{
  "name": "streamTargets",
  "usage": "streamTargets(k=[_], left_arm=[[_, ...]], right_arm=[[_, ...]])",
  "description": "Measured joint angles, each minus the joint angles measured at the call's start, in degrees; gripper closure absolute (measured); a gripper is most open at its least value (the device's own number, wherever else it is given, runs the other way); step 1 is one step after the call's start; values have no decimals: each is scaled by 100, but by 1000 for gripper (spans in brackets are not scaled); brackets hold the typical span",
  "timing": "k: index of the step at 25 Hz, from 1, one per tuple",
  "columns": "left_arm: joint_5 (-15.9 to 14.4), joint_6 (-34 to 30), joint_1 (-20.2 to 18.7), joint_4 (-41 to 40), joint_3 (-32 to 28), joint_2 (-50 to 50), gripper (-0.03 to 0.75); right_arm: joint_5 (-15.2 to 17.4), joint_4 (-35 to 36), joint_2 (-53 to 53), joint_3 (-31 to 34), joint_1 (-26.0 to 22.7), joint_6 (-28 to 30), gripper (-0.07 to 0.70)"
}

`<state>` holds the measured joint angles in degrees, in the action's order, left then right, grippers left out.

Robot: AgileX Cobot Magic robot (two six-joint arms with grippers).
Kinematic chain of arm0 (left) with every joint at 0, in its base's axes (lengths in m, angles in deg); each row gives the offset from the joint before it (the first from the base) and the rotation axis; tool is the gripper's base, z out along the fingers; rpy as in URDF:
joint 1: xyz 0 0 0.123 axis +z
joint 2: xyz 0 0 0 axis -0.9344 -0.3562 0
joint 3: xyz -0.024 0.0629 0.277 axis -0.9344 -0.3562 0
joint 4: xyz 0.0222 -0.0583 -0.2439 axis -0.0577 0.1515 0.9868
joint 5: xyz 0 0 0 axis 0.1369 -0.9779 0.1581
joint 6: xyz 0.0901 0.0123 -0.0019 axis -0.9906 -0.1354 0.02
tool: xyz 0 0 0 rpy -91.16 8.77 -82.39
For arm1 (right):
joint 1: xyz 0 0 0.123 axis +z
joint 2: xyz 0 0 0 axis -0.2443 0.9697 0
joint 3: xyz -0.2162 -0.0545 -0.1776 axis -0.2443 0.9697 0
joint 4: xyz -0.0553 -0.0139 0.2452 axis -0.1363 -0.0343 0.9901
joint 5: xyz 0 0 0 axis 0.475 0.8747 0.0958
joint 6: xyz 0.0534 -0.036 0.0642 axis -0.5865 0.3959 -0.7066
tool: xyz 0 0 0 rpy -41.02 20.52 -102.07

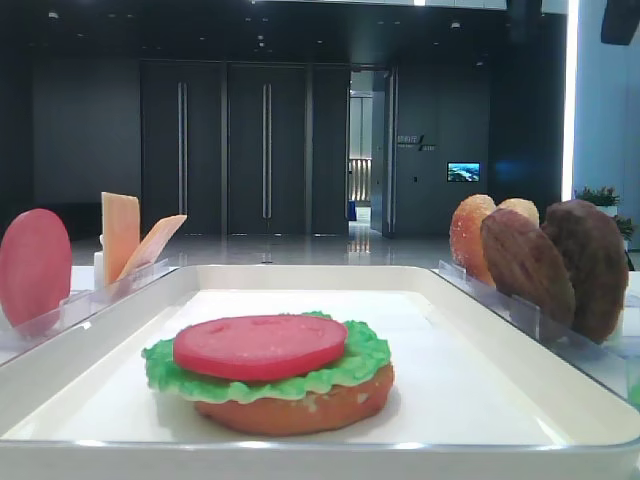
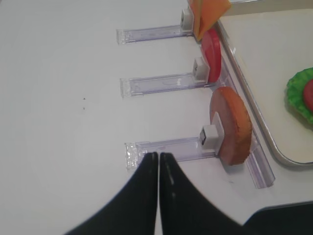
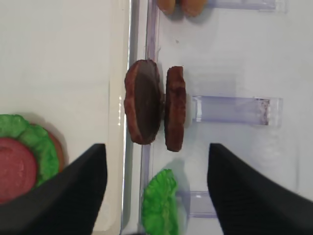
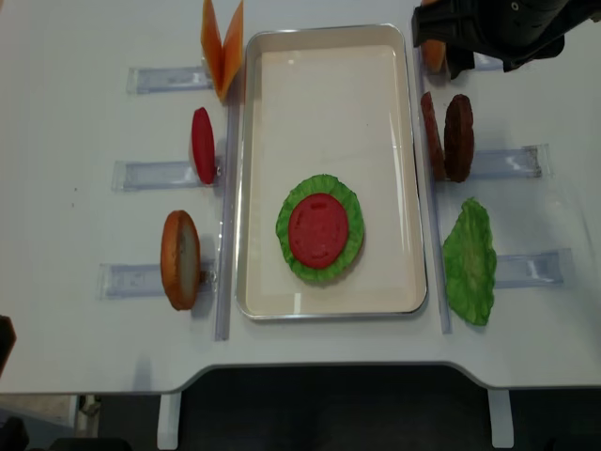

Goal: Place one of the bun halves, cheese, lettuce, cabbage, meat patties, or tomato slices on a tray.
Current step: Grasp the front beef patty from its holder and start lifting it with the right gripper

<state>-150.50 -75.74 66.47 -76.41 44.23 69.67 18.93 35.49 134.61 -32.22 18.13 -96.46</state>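
A white tabletop (image 4: 75, 56) carries the tray (image 4: 329, 66), already stacked with bun, lettuce and tomato. The right tool (image 3: 154, 191) hovers open over two upright meat patties (image 3: 156, 107); the left tool (image 2: 159, 161) is closed. Patties look stiff, light: pinch across the faces.

Both grippers carry smooth matte black jaws (tapered, wedge-like), and the right arm (image 4: 493, 33) is blocky black housing.
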Motion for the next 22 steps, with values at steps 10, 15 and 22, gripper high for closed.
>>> streamTargets(k=[10, 15, 22], left_arm=[[0, 0, 0, 26, 0, 0, 715], [0, 0, 0, 77, 0, 0, 715], [0, 0, 0, 89, 0, 0, 715]], right_arm=[[2, 241, 639, -40, 0, -245, 197], [2, 435, 708, -71, 0, -251, 197], [-28, 493, 708, -93, 0, -392, 197]])
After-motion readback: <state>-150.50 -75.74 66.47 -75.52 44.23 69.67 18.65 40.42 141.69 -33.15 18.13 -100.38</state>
